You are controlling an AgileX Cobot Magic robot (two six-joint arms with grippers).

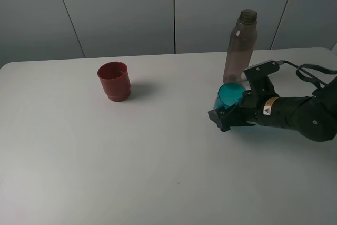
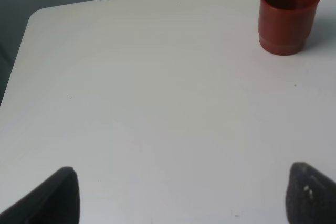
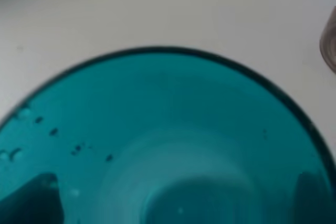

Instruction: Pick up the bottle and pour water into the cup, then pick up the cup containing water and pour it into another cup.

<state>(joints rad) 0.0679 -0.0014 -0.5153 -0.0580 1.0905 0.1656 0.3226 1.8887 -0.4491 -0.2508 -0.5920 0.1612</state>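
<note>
The translucent teal cup (image 1: pixel 230 94) stands upright on the right of the white table (image 1: pixel 158 172). My right gripper (image 1: pixel 231 104) reaches in from the right with its jaws wide and one finger on each side of the cup. In the right wrist view the cup (image 3: pixel 168 129) fills the frame and the dark fingers (image 3: pixel 37 198) show through its wall; contact cannot be judged. The smoky grey-brown bottle (image 1: pixel 241 46) stands just behind the cup. The dark red cup (image 1: pixel 114 80) (image 2: pixel 289 14) stands at the left centre. My left gripper (image 2: pixel 181 198) is open over bare table.
A black cable (image 1: pixel 310 73) loops by the right arm near the table's far right edge. Grey wall panels (image 1: pixel 121 9) close off the back. The table's left edge and rounded corner (image 2: pixel 31 19) show in the left wrist view.
</note>
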